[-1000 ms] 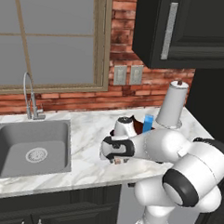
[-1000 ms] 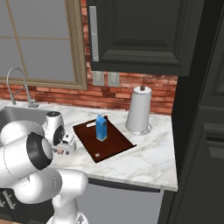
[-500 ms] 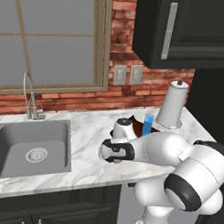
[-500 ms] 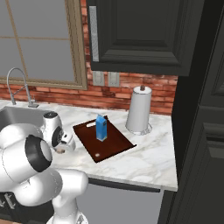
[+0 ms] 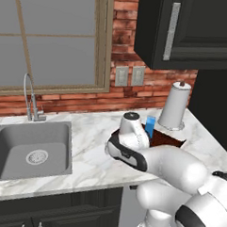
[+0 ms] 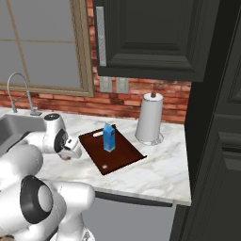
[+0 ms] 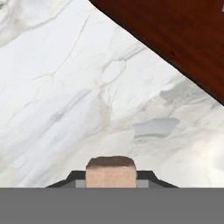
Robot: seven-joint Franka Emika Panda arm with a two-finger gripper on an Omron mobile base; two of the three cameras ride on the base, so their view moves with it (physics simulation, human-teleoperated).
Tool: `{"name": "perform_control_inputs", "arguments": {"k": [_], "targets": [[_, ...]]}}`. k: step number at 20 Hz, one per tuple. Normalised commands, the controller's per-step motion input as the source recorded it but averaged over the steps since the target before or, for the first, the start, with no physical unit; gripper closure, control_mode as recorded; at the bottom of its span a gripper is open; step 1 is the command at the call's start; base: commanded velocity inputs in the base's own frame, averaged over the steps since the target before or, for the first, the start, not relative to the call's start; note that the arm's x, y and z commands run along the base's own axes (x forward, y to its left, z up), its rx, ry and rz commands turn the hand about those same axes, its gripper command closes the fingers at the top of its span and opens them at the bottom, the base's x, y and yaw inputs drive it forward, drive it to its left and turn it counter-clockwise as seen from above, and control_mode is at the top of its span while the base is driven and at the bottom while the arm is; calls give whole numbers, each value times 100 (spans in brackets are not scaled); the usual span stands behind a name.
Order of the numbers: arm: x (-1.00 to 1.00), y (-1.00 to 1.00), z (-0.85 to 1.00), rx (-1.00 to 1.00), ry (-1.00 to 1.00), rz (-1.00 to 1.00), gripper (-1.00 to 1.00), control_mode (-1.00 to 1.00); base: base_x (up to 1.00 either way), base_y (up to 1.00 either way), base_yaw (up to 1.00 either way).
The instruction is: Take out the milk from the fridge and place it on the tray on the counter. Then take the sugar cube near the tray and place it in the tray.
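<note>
The gripper (image 7: 111,177) is seen at the bottom centre of the hand view, its jaws drawn in narrow on the sugar cube (image 7: 111,172), a pale tan block held between the dark tips; white marble with grey veins spreads behind it, and a corner of the tray (image 7: 175,35) cuts across the upper right of that frame. In the right base view the gripper (image 6: 70,154) is found at the left of centre, low over the counter (image 6: 155,174), just left of the tray (image 6: 123,157); the milk (image 6: 109,137) stands upright on the tray's far half, just below centre of the frame. In the left base view the milk (image 5: 150,126) is partly hidden behind the arm's wrist, right of centre, with the tray (image 5: 168,141) showing beside it; a paper towel roll (image 5: 175,107) stands at the upper right, and the sink (image 5: 31,149) lies at the left.
</note>
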Motion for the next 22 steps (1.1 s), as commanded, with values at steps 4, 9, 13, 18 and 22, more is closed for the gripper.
{"name": "perform_control_inputs", "arguments": {"k": [4,9,13,18,22], "targets": [[0,-70,41,-10,0,-4,100,-100,0,0,0],[3,-94,12,-2,0,0,100,-100,0,0,0],[34,-92,0,0,5,0,100,-100,0,0,0],[29,-88,0,3,-1,0,100,-100,0,0,0],[72,-53,0,8,-1,2,100,-100,0,0,0]]}}
